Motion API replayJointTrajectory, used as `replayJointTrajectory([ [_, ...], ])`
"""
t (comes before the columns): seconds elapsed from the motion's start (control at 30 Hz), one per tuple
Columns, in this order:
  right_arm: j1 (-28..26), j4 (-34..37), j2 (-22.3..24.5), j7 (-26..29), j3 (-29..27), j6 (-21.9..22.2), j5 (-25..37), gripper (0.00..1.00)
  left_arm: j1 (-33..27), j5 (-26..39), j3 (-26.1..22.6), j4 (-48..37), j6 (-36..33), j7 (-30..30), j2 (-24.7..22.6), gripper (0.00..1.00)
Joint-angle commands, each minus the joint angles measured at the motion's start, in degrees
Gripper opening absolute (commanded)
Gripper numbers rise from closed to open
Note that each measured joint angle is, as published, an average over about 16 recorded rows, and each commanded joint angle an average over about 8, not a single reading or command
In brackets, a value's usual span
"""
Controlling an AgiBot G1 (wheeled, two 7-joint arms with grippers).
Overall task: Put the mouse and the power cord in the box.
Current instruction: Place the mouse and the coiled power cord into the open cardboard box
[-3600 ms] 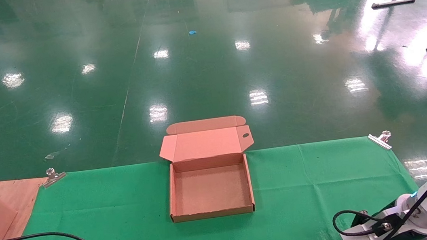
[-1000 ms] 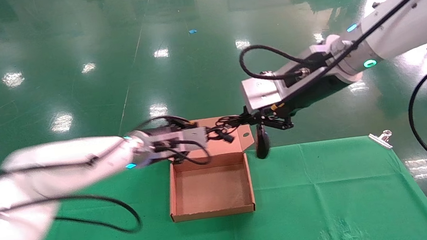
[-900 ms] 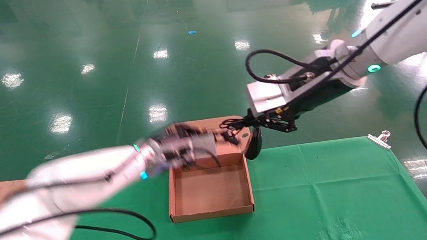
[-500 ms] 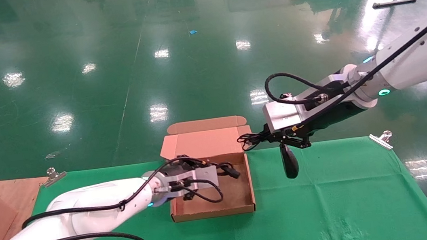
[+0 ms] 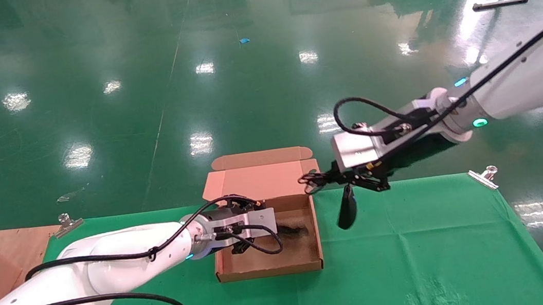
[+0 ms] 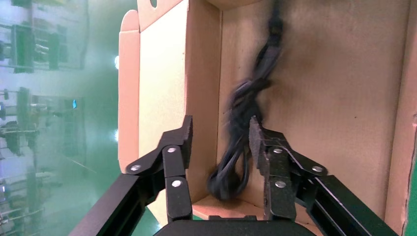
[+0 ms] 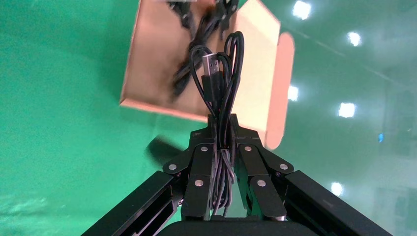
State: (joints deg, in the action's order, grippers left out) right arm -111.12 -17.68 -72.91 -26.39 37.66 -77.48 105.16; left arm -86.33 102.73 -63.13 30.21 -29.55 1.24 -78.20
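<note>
Writing we find on the cardboard at the head view's left edge. Our left gripper point(image 6: 220, 142), jaws partly open, straddles the black power cord point(image 6: 246, 108) in the box point(image 5: 271, 269); our right gripper point(image 7: 221, 129) pinches the mouse point(image 5: 346, 209) cable at three o'clock.

Power cord point(image 6: 246, 123) motion-blurred inside box point(image 6: 344, 98); mouse point(image 7: 164, 147) a dark smear in right wrist view.

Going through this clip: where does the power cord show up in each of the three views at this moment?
Head view: power cord lies blurred inside the box, just beyond the left gripper.
Left wrist view: power cord runs along the box floor from between the open fingers.
Right wrist view: power cord shows blurred in the box, beyond the held mouse cable.
Shared landmark: the box.
</note>
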Motion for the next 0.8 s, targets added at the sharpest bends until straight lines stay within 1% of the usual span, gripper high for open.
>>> replayJointTrajectory([
  [0.03,-0.54,0.76,-0.5,-0.46,-0.08,-0.04,-0.16,0.0,-0.12,-0.72,-1.14,-0.31,0.48,0.11,-0.08,1.0],
  [0.2,-1.14,1.62,-2.46,-0.7,0.05,-0.07,-0.27,0.0,-1.58,-5.35,-0.98,0.24,-0.84,1.23,1.09,1.0],
  [0.3,-1.0,1.46,-3.63,-0.45,0.27,0.1,-0.4,0.0,-2.76,-8.9,0.46,1.52,-3.13,3.16,3.45,1.0],
  [0.4,-0.18,0.19,-4.59,0.41,0.83,0.79,-0.74,0.0,-3.37,-12.3,2.33,4.02,-5.77,5.31,7.36,1.0],
  [0.53,2.08,-3.91,-5.4,2.8,2.88,3.04,-1.52,0.0,-3.09,-16.39,4.9,9.31,-8.54,6.82,14.08,1.0],
  [0.67,4.68,-9.26,-5.75,6.36,6.72,6.65,-2.73,0.0,-2.17,-18.92,6.73,14.8,-9.92,7.12,20.53,1.0],
  [0.8,6.66,-13.6,-5.86,9.94,11.54,10.76,-4.49,0.0,-1.03,-19.52,7.5,18.79,-9.86,6.45,25.31,1.0],
])
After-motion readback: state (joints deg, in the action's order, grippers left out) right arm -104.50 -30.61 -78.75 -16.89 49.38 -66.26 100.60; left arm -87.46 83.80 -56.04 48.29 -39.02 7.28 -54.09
